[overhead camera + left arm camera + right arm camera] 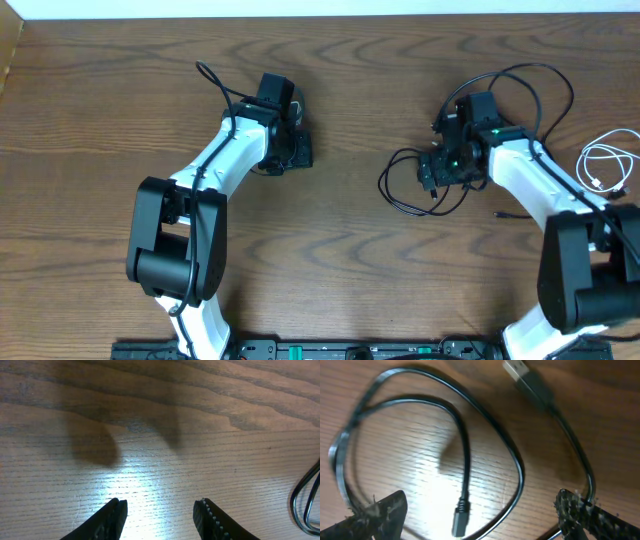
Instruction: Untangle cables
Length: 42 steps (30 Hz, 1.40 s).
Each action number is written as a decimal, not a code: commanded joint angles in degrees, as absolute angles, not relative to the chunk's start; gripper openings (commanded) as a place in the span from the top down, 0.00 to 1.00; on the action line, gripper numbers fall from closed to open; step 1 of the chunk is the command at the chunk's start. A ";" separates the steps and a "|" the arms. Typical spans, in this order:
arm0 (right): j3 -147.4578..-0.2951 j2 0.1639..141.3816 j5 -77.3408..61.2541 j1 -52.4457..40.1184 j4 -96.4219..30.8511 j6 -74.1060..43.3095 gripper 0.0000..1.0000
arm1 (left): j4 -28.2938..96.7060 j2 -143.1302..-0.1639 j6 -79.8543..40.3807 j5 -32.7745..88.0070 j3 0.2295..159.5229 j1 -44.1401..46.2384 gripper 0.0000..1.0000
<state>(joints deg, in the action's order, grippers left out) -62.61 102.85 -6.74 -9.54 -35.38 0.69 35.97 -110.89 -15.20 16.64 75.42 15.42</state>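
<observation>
The fingers (pixel 382 512) of the right gripper (pixel 479 512) stood spread wide in my wrist feed, low over the table (pixel 330 80) and pinching nothing. A black cable (pixel 467 460) lay in loose loops on the wood between them. Its small plug (pixel 460 520) rested near 6 o'clock in that view. A larger flat plug (pixel 522 375), blurred, sat up at 1 o'clock. One strand ran down against the fingertip at 4 o'clock (whether it touched the pad or passed under it, I could not tell).

From overhead, the right gripper (pixel 447 170) sat at 3 o'clock from the table's middle. The black cable (pixel 384 190) spilled out from it toward 8 o'clock. The white cable (pixel 598 180) lay coiled on its own at the far 3 o'clock edge, well apart from the black loops.

The left gripper (pixel 287 150) hung near 11 o'clock from the middle. Its fingers (pixel 116 516) were parted in the left wrist view, with only bare, brightly lit wood between them. A bend of black cable (pixel 293 505) showed at the 4 o'clock edge of that view, well clear of the tips.
</observation>
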 commanded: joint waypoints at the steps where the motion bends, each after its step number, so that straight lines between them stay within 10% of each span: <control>1: -62.89 104.33 -3.16 -9.08 -35.59 0.95 0.08 | 36.14 -111.66 -15.11 17.12 75.22 15.22 0.51; 42: -64.95 103.31 3.62 -8.34 -37.69 9.26 0.01 | 36.14 -111.66 -15.14 17.12 75.22 15.22 0.51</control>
<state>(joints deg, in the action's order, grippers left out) -66.48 104.07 5.65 -9.41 -37.82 8.25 35.94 -110.89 -15.20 16.64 75.44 15.42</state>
